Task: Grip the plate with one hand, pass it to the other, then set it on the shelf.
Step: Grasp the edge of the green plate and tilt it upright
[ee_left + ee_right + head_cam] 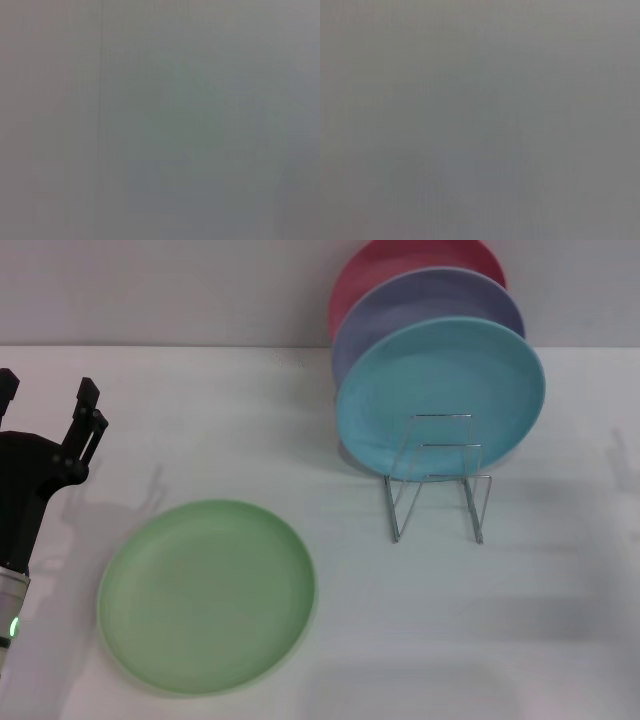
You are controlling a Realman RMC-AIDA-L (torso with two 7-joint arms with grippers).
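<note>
The light green plate point(207, 595) lies flat on the white table at the front left in the head view. My left gripper point(48, 400) hovers at the far left edge, up and to the left of the plate and apart from it, open with nothing between its black fingers. The shelf point(437, 478), a thin silver wire rack, stands right of centre behind the plate. My right gripper is out of view. Both wrist views show only a plain grey surface.
A turquoise plate point(440, 397) stands upright in the wire rack, with a lavender plate point(400, 305) and a pink plate point(372, 268) stacked behind it against the back wall. White table point(560, 620) spreads to the front right.
</note>
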